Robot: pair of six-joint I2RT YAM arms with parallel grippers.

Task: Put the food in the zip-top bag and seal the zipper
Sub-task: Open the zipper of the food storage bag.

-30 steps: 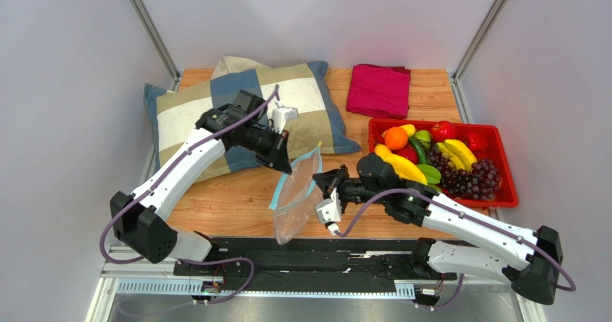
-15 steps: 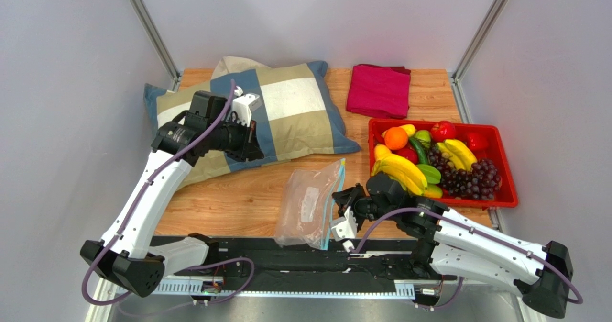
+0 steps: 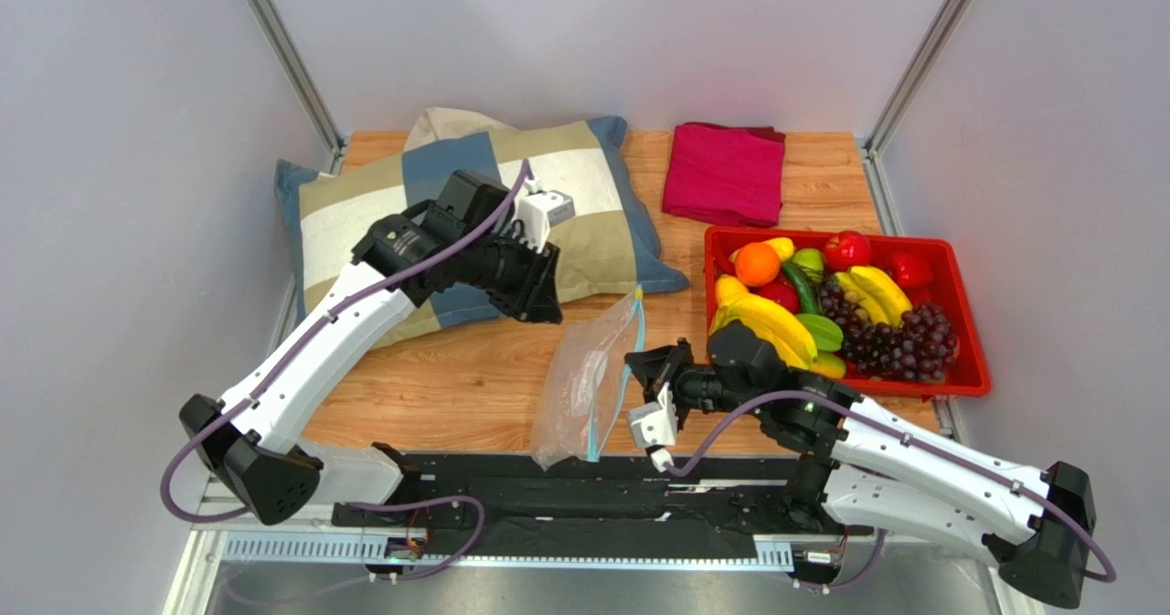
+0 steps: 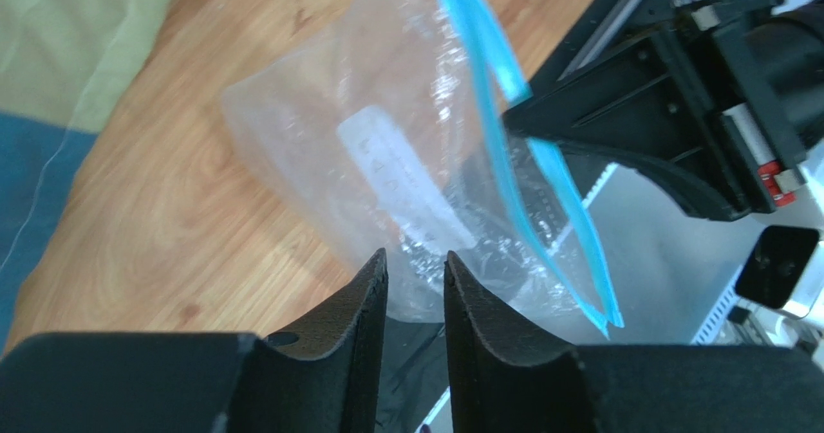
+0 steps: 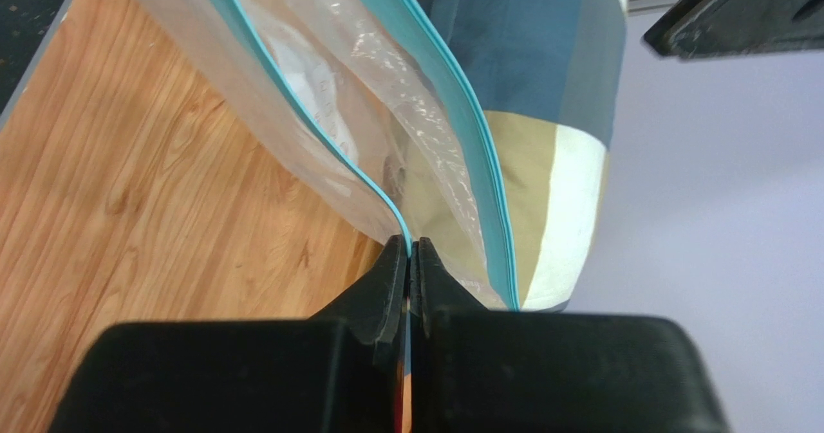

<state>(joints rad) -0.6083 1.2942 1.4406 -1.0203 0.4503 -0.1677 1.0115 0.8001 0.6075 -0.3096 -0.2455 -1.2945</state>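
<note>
The zip-top bag (image 3: 584, 385) is held up above the wooden bench (image 3: 440, 382) just to the left of the red tray (image 3: 907, 386). Its closed bottom is toward the left, and its mouth is turned toward the tray. The bag is clear and crinkled, and a small white label (image 4: 401, 177) shows on its side. The zipper (image 4: 479, 32), a thin teal-blue strip, runs along the mouth. In the right wrist view its two lips stand apart, so the mouth is open.

The right tool (image 5: 408, 252) is between the tray and the bag. Its jaws are pressed fully together on one lip of the mouth, with the blue strip pinched between the tips. The other lip hangs free beside it.

The left tool (image 4: 416, 283) is farther to the left of the tray than the bag, raised above the bench, with its tips pointing down at the bag. Its jaws are a small way apart and nothing is between them.

The food (image 3: 824, 300) is all inside the tray. The banana bunch (image 3: 769, 320) is at the left side, the grapes (image 3: 907, 341) at the near right, and the apple (image 3: 847, 249) and the orange piece (image 3: 757, 263) at the back. A checked pillow (image 3: 591, 218) lies well to the left of the tray. A folded red cloth (image 3: 724, 172) lies behind the tray's left corner.
</note>
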